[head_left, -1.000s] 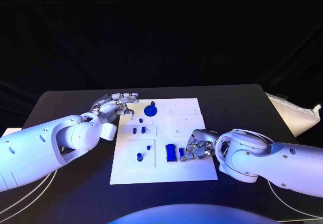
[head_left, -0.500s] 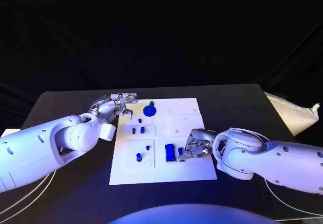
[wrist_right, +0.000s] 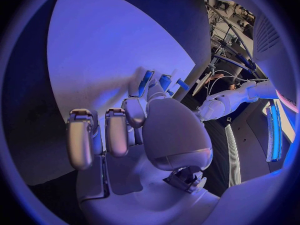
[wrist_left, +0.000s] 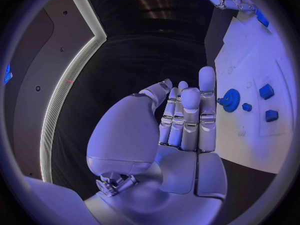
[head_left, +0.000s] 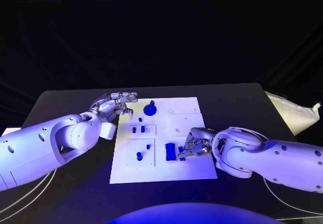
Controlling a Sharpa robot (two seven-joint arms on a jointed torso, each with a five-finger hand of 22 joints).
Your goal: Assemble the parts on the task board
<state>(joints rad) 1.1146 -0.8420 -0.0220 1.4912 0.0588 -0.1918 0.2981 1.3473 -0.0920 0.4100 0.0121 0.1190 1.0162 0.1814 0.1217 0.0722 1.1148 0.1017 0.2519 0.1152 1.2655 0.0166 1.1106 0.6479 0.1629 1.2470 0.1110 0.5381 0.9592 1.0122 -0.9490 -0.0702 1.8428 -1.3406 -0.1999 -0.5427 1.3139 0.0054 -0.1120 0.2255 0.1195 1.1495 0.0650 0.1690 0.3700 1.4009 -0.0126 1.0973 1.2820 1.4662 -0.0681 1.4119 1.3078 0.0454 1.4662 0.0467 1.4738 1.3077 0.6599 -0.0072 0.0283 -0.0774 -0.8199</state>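
The white task board (head_left: 188, 126) lies in the middle of the black table. My right hand (head_left: 196, 145) hovers over the board's right side, fingers curled, just above a small narrow blue part (head_left: 181, 152) next to a larger blue block (head_left: 171, 151). In the right wrist view my right hand (wrist_right: 144, 135) has its thumb reaching toward that blue part (wrist_right: 147, 81) on the board (wrist_right: 106, 50). My left hand (head_left: 118, 102) hovers at the board's far left corner and holds nothing. Its straight fingers (wrist_left: 187, 115) stand beside a blue gear (wrist_left: 231, 100), which also shows from the head (head_left: 150, 110).
Small blue pegs (head_left: 138, 130) stand in the left inset plates, with two more (head_left: 139, 156) nearer me. A white bag (head_left: 292, 114) lies off the table's right edge. Black table surface (head_left: 242, 102) surrounds the board.
My right hand has barely moved over the board near the blue block, with its fingers still curled above the narrow part. The left hand has stayed put.
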